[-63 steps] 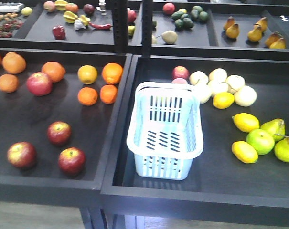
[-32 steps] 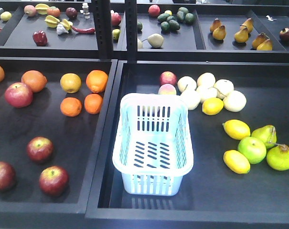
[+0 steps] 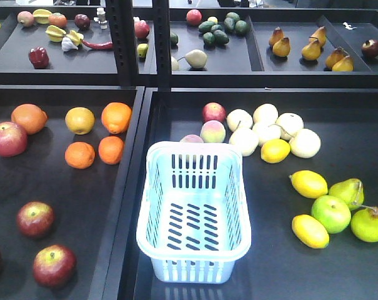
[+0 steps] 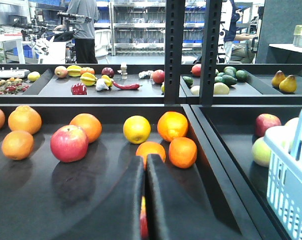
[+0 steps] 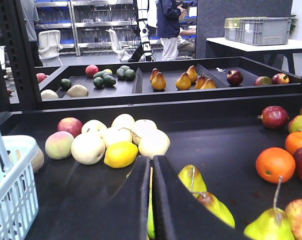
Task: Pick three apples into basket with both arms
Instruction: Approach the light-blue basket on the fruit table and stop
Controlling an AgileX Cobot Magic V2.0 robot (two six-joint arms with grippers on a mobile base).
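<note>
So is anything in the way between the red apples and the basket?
The raised black tray edges running between them. The apples lie left of those edges and the basket right, so each apple must go up and over. Oranges also sit between the farthest apple and the basket.

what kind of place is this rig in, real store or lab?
Probably a mock grocery produce stand inside a lab. Black trays hold oranges beside a shopping basket, but storage shelving with blue bins and an office chair stand behind.
</note>
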